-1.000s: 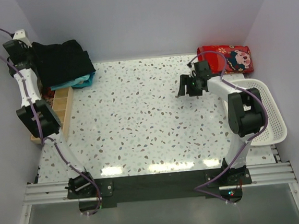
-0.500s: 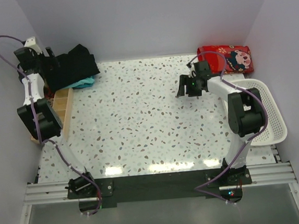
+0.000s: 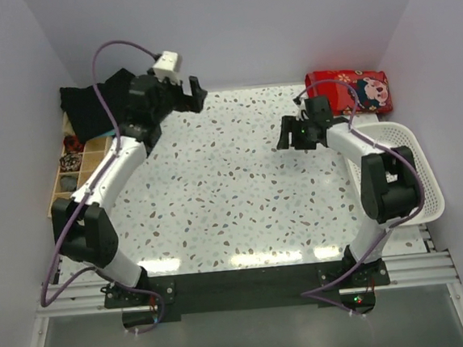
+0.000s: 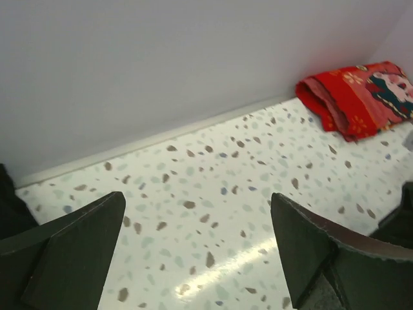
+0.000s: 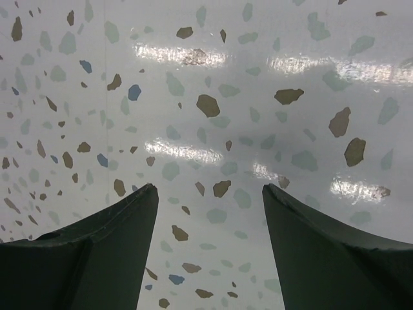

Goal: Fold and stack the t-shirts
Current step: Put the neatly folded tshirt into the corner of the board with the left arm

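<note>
A black t-shirt lies bunched in the back left corner, behind a wooden organizer. In the left wrist view, a dark sliver at the left edge may be that shirt; I cannot tell. My left gripper hovers over the back of the speckled table, right of the shirt and apart from it. It is open, with only bare tabletop between its fingers. My right gripper is at the right middle, low over the table. It is open and empty in the right wrist view.
A red patterned cloth bundle lies at the back right, also visible in the left wrist view. A white plastic basket stands along the right edge. The wooden organizer has small compartments with dark items.
My left gripper opened and let go of the black t-shirt in the back left corner. The arm then swung right over the back of the table. The right arm barely shifted.
</note>
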You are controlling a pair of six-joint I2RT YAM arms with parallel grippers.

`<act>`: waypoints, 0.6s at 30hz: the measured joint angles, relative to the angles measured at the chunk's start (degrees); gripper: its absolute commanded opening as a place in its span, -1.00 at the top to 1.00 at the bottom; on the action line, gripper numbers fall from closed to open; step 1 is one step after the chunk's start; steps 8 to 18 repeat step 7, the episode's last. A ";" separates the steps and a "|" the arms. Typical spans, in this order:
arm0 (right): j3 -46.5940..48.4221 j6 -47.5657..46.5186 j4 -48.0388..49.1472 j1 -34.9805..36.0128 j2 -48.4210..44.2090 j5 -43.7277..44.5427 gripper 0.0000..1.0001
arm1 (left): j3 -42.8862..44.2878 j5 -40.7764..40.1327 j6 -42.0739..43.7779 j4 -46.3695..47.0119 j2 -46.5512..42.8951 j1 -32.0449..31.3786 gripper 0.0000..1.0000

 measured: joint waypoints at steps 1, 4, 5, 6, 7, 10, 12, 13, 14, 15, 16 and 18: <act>-0.61 0.15 0.09 0.00 -1.22 0.48 -0.41 | -2.21 -0.74 -0.28 0.13 -0.92 -2.36 -1.00; -2.73 0.55 0.85 0.00 -5.01 1.03 -0.41 | -9.42 -3.13 -0.72 1.01 -3.45 -8.44 -1.00; -3.82 0.72 1.20 0.00 -6.51 1.18 -0.41 | -12.52 -4.04 -0.66 1.66 -4.74 -10.21 -1.00; -5.03 0.90 1.38 0.00 -8.09 1.38 -0.42 | -15.72 -5.44 -0.52 2.01 -6.32 -11.91 -1.00; -6.47 1.14 1.66 0.00 -9.75 1.81 -0.43 | -18.34 -6.82 -0.33 1.97 -7.85 -13.40 -1.00; -6.47 1.14 1.66 0.00 -9.75 1.81 -0.43 | -18.34 -6.82 -0.33 1.97 -7.85 -13.40 -1.00; -6.47 1.14 1.66 0.00 -9.75 1.81 -0.43 | -18.34 -6.82 -0.33 1.97 -7.85 -13.40 -1.00; -6.47 1.14 1.66 0.00 -9.75 1.81 -0.43 | -18.34 -6.82 -0.33 1.97 -7.85 -13.40 -1.00; -6.47 1.14 1.66 0.00 -9.75 1.81 -0.43 | -18.34 -6.82 -0.33 1.97 -7.85 -13.40 -1.00; -6.47 1.14 1.66 0.00 -9.75 1.81 -0.43 | -18.34 -6.82 -0.33 1.97 -7.85 -13.40 -1.00; -6.47 1.14 1.66 0.00 -9.75 1.81 -0.43 | -18.34 -6.82 -0.33 1.97 -7.85 -13.40 -1.00; -6.47 1.14 1.66 0.00 -9.75 1.81 -0.43 | -18.34 -6.82 -0.33 1.97 -7.85 -13.40 -1.00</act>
